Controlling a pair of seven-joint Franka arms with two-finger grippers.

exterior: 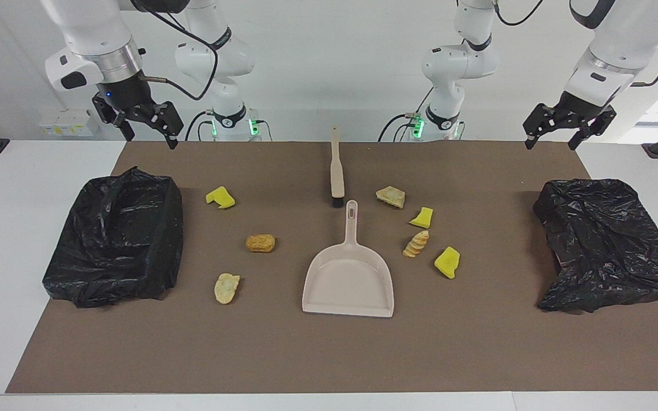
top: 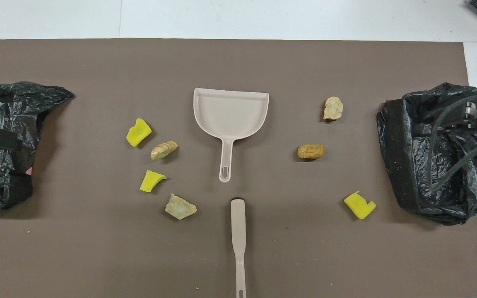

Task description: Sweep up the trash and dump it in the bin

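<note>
1. Left gripper (exterior: pixel 569 130) and right gripper (exterior: pixel 145 127) are hanging released, holding nothing, above the table's two ends.
2. Trash is lying scattered: four scraps (exterior: pixel 418 244) on one side of the dustpan (exterior: pixel 349 279), three (exterior: pixel 260 242) on the other.
3. Advice: grasp the brush (exterior: pixel 336 165) mid-handle first; steady the dustpan.

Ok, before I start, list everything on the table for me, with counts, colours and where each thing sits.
Yellow sponge chunks: three; two toward the left arm's end, one toward the right arm's end.
Tan bread pieces: four; two among the sponge chunks at the left arm's end, two at the right arm's end.
Dustpan: one, beige, mid-table, handle toward the robots.
Brush: one, beige, nearer the robots than the dustpan, in line with it.
Bins: two, black-bagged, one at each end.
Mat: one, brown, under everything.
Left gripper: open, raised over its end of the table, waiting.
Right gripper: open, raised likewise.
</note>
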